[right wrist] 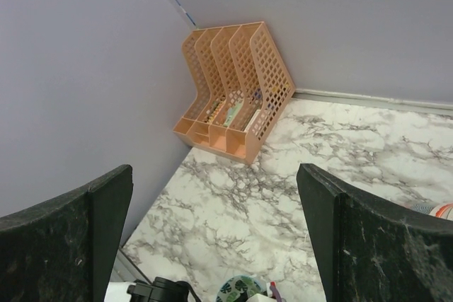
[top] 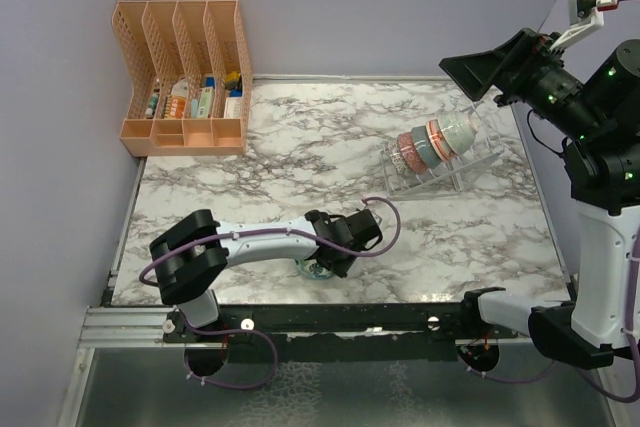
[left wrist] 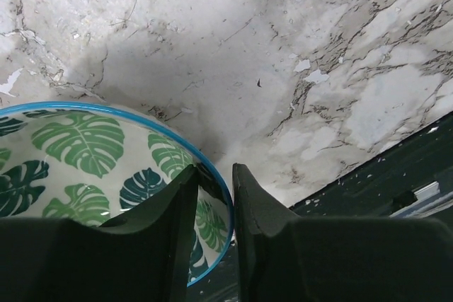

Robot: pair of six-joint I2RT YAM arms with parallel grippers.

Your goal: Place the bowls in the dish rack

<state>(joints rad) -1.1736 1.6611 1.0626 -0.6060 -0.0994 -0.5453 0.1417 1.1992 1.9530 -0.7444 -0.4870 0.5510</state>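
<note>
In the top view the round ceramic leaf-print bowl (top: 315,270), green and blue inside with a blue rim, is almost fully covered by the black left gripper (top: 338,247). Only a small edge of it is seen, near the front edge of the white marble-patterned table (top: 250,167). In the left wrist view the bowl is cut off by the frame and by the two dark fingers (left wrist: 170,245). One finger is placed inside the rim and the other outside, with the rim in the narrow gap between them; whether the rim is already pressed cannot be told. The right gripper (right wrist: 214,171) is held high above the far right part of the table, its fingers wide apart with nothing between them. Below it the small clear plastic dish rack (top: 440,175) is standing on the table, well apart from the leaf-print bowl. A row of leaning bowls (top: 435,142) is kept in it, perhaps four or five, since they overlap and cannot be counted well. The orange plastic file organiser (top: 185,77) is set in the far left corner, against the wall.
</note>
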